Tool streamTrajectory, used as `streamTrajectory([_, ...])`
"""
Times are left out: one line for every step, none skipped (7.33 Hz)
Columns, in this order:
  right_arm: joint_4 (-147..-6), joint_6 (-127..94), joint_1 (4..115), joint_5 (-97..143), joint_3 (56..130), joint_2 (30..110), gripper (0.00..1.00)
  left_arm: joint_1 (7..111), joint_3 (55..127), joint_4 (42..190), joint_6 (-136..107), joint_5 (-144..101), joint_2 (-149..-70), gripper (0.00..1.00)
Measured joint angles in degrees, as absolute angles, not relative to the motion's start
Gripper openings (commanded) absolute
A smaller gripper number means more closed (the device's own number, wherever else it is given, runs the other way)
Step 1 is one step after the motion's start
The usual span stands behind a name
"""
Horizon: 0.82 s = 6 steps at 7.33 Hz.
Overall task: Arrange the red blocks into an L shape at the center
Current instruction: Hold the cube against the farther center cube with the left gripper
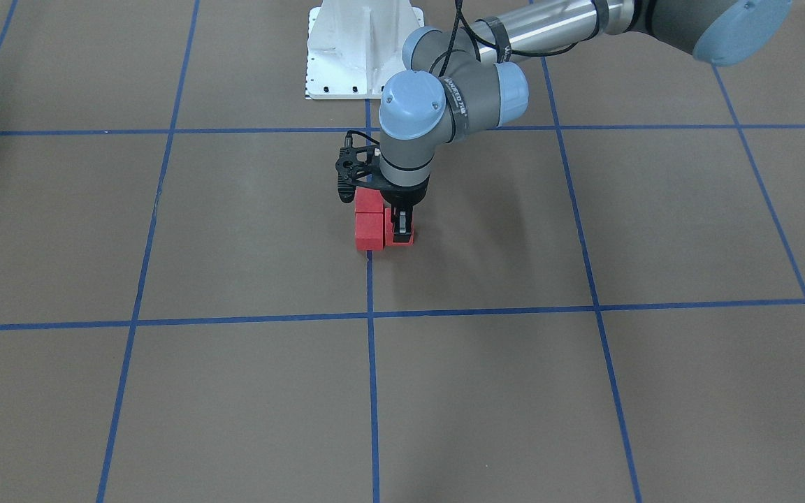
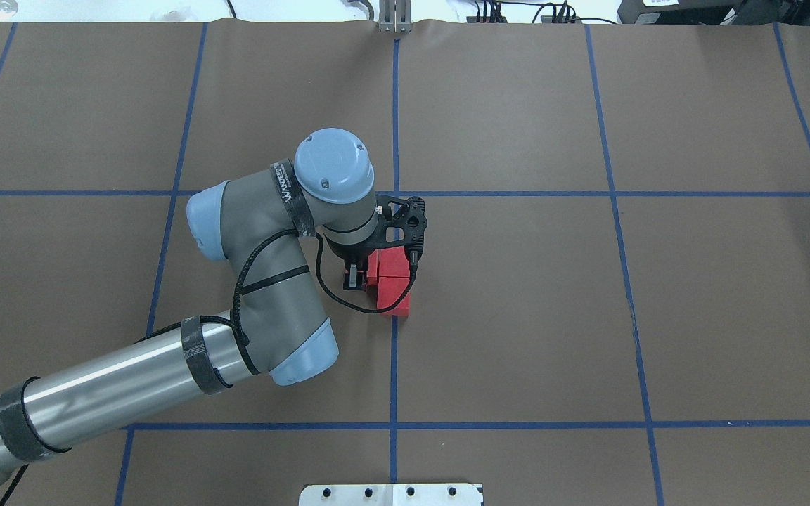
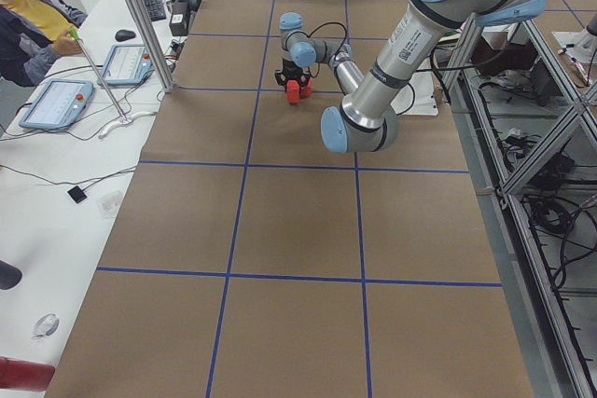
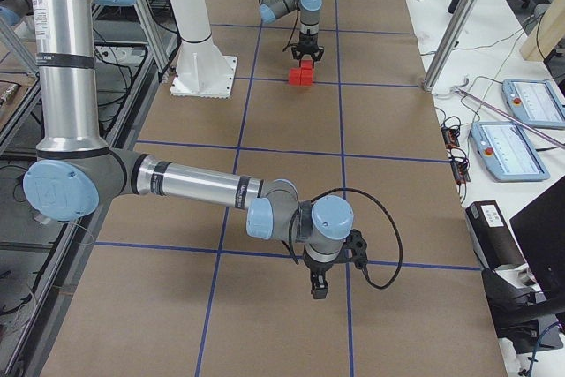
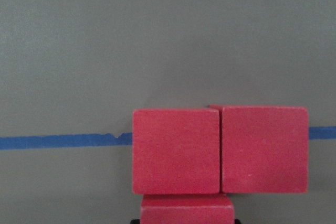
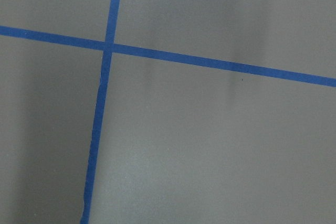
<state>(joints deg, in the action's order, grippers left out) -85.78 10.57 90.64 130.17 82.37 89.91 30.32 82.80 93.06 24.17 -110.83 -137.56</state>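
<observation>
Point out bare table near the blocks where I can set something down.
Free: the whole grid square on the robot's right of the red blocks, and the squares beyond them. Crowded: the robot's left side, where the left arm and its end effector sit over the blocks.

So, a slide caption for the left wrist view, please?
Three red blocks form an L across the blue tape; the claw flanks the lowest one.

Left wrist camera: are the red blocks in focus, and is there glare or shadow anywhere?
Left wrist view: the red blocks look fairly sharp and evenly lit, with no glare; the lowest one is cropped by the frame edge. Right wrist view: soft darker bands of shadow run across the table.
</observation>
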Motion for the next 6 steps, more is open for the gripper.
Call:
streamTrajectory([-85.8, 10.6, 90.6, 130.2, 82.4, 89.9, 1.00, 30.3, 82.7, 93.1, 24.2, -110.8, -137.6, 0.35])
streamTrajectory([-85.8, 10.6, 90.7, 130.2, 82.4, 89.9, 1.00, 30.3, 82.5, 93.1, 24.2, -110.9, -137.6, 0.37])
streamTrajectory([-85.8, 10.5, 90.7, 130.2, 82.4, 89.8, 1.00, 30.3, 82.4, 93.1, 24.2, -110.9, -137.6, 0.39])
streamTrajectory([-85.8, 10.5, 90.6, 130.2, 82.4, 89.8, 1.00, 30.3, 82.4, 93.3, 24.2, -110.9, -137.6, 0.39])
streamTrajectory([-85.8, 10.5, 90.6, 130.2, 82.4, 89.8, 1.00, 30.3, 82.2, 94.0, 24.1, -110.9, -137.6, 0.40])
streamTrajectory([-85.8, 10.5, 90.6, 130.2, 82.4, 89.8, 1.00, 30.3, 81.8, 94.8, 24.1, -110.9, -137.6, 0.41])
